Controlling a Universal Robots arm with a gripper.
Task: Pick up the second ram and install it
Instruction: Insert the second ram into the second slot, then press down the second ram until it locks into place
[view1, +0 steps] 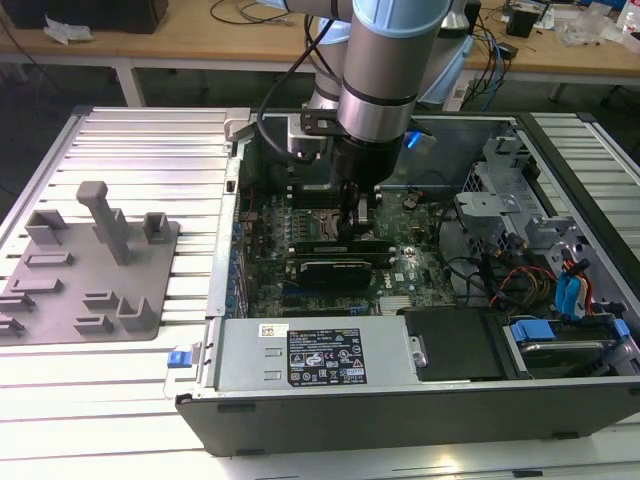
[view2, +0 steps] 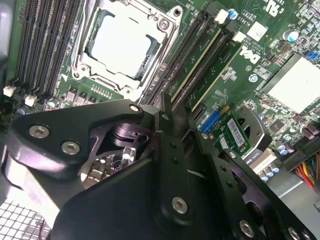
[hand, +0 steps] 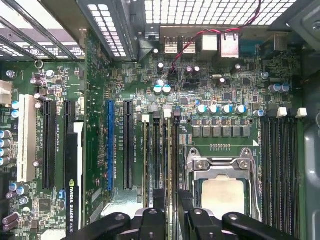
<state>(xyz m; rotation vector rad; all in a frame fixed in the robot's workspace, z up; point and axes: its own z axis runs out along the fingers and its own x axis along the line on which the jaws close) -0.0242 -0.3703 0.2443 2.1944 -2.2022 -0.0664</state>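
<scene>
The gripper (view1: 360, 222) was down inside the case, jaws slightly open around the second ram (hand: 168, 165), which stood on edge with its long axis lined up along the memory slots (view2: 192, 70) beside the CPU socket (hand: 222, 192).

I count one open computer case (view1: 400, 400) on the bench, holding one motherboard (hand: 220, 85) with one CPU socket (hand: 222, 185) and one black expansion card (view1: 335, 270). One grey fixture tray (view1: 90, 270) lies beside it.
</scene>
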